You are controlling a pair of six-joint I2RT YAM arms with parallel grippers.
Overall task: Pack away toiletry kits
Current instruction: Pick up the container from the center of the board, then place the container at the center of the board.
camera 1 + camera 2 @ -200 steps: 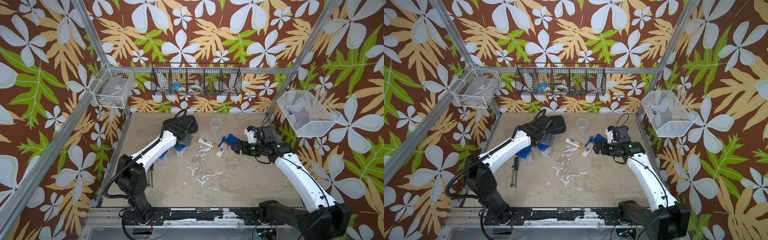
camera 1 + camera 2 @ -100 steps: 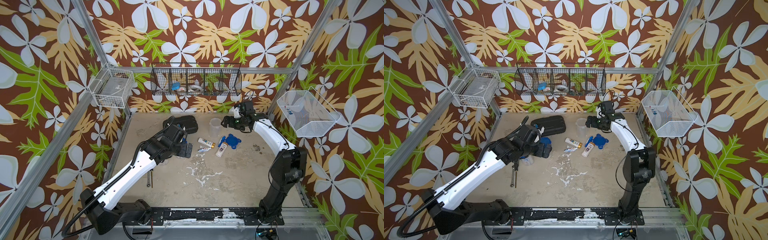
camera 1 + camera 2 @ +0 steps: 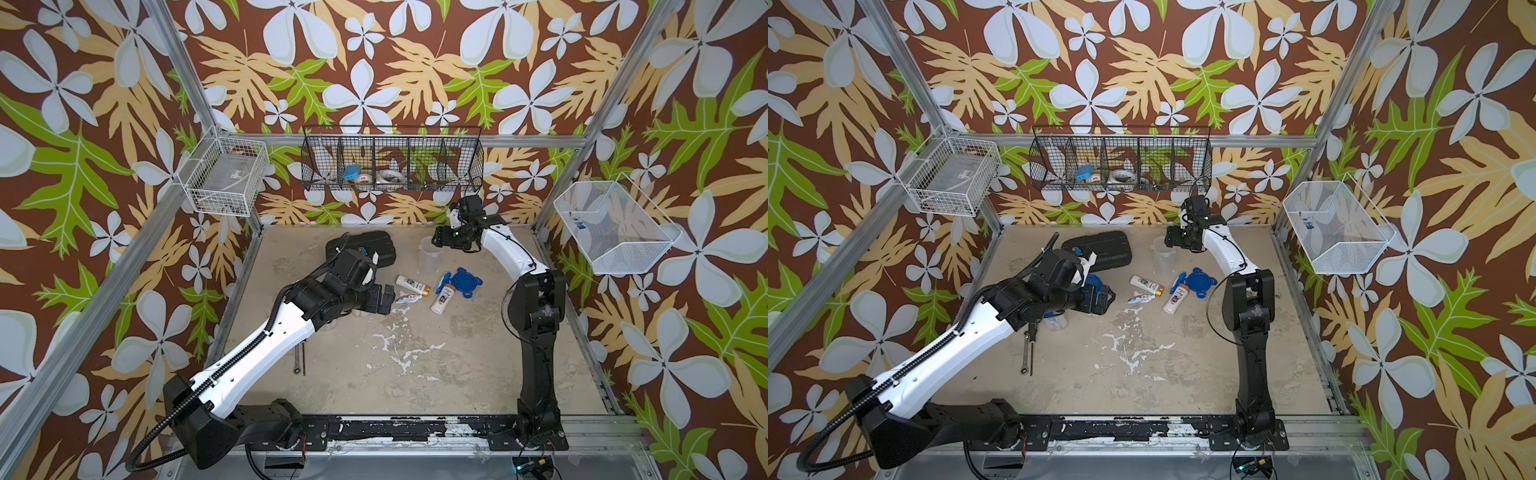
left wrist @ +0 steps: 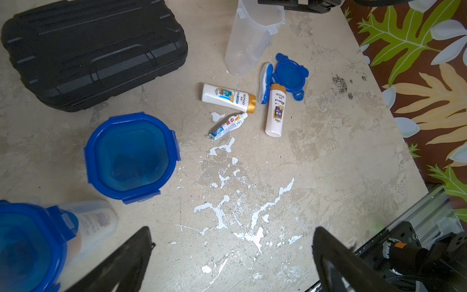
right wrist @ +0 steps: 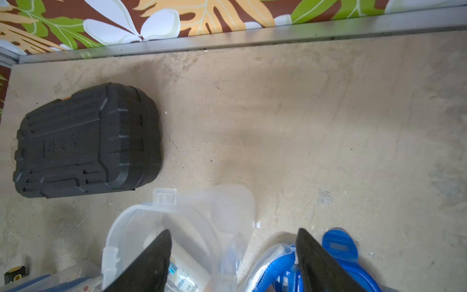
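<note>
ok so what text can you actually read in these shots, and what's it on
"REPAND": on the bottle by the loose lid.
"REPAND": on the second bottle.
Tube: red and blue print, too small to read.
Smaller print on both bottles: blurred.

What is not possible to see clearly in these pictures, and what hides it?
- Both top views: left arm covers most of the lidded tumblers.
- Left wrist view: nearest lidded tumbler blurred, cut by the edge.
- Right wrist view: edge cuts the open tumbler; contact with fingers of right gripper unclear.
- Black wire basket: contents too small, behind mesh.
</note>
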